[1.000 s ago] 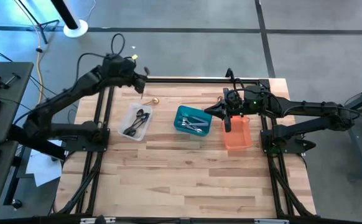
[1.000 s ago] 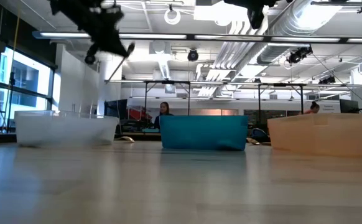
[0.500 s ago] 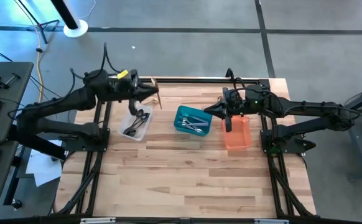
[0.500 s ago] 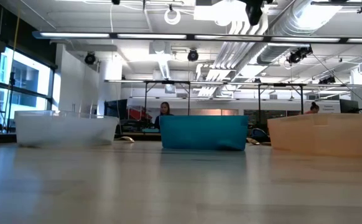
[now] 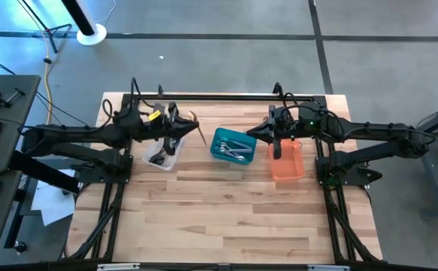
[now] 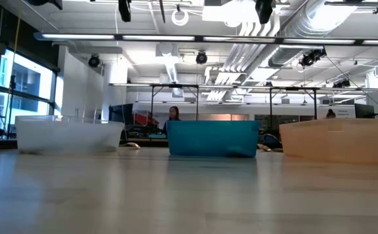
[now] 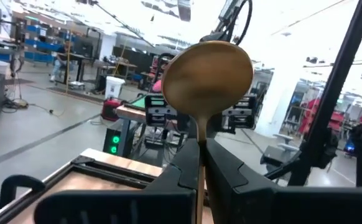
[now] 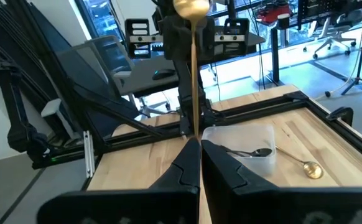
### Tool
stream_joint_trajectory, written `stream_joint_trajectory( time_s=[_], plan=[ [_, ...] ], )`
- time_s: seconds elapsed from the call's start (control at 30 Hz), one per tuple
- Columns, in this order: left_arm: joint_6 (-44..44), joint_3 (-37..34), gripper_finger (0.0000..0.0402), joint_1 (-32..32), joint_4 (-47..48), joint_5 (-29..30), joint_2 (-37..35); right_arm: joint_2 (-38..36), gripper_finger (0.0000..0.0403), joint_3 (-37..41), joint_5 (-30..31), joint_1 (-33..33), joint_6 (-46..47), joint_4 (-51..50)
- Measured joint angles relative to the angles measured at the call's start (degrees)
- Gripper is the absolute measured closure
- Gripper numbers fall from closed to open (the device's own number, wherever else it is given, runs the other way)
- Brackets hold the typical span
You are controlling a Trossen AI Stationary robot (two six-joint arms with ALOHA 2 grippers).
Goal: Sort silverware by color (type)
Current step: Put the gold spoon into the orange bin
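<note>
Two gold spoons point(image 7: 207, 79) (matte bowls) gripper-held point(image 7: 199, 163); thin straight handles.

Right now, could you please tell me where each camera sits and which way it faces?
High view: above the table, facing straight down on left gripper and right gripper.
Low view: table-top height, facing level past clear bin, teal bin, orange bin; dark robot parts at top.
Left wrist view: faces forward past that gripper, shut on gold spoon.
Right wrist view: past that gripper, shut on gold utensil, toward the clear bin.
Shared: high, low, right wrist all show the clear bin.
</note>
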State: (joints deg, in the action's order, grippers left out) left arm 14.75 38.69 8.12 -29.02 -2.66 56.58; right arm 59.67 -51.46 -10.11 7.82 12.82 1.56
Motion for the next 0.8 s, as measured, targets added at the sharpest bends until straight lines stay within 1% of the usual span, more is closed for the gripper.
stream_joint_trajectory(
  time_s=[0.17, 0.4, 0.8],
  plan=[
    [-1.78, -0.24, 0.0401, 0.07, 0.92, -2.66, 0.28, 2.13, 0.0403, 0.00, -0.94, 0.02, 0.50, 1.35],
    [-1.57, -0.19, 0.0401, 0.07, 0.83, -2.81, 0.24, 4.81, 0.0403, 0.00, -2.60, 0.00, 0.57, 3.88],
    [-1.47, -0.19, 0.0401, 0.11, 0.92, -3.87, 0.24, 4.99, 0.0403, 0.00, -2.82, 0.00, 0.67, 4.13]
  ],
)
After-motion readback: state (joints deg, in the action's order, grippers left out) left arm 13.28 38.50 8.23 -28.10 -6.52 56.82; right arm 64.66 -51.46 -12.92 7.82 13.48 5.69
